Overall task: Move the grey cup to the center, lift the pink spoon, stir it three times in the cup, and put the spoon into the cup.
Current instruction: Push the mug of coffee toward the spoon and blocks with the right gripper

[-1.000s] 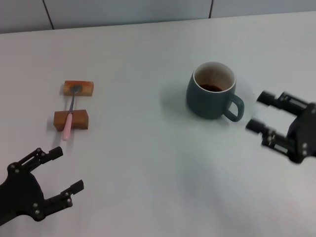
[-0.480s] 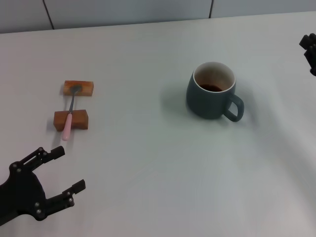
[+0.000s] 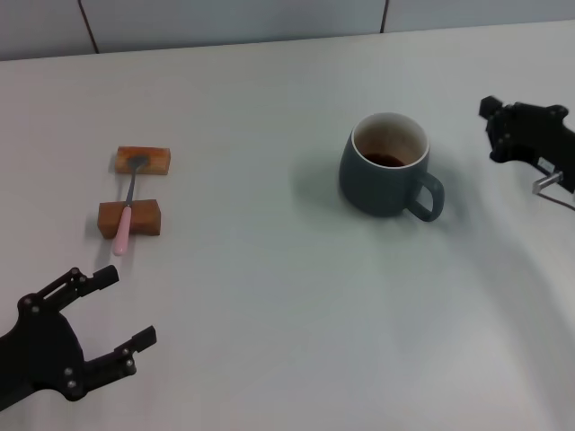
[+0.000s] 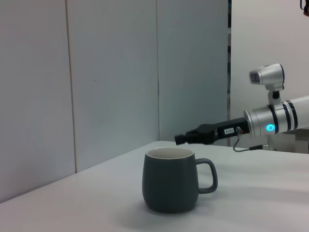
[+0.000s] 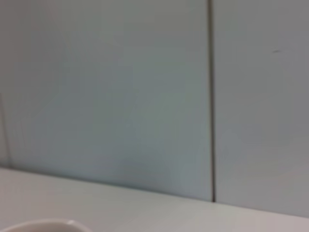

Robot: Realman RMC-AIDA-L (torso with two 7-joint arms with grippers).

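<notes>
The right gripper (image 3: 503, 130) hangs above the table (image 3: 269, 296), off to the handle side of the cup (image 3: 386, 166) and clear of it; its fingers are closed. The cup stands upright, dark liquid at its bottom, handle toward that gripper. The left gripper (image 3: 112, 310) sits low at the near left with fingers spread, holding nothing. Just beyond it, the spoon (image 3: 128, 206) lies across two wooden blocks (image 3: 130, 218), bowl on the farther one, far from the cup.
</notes>
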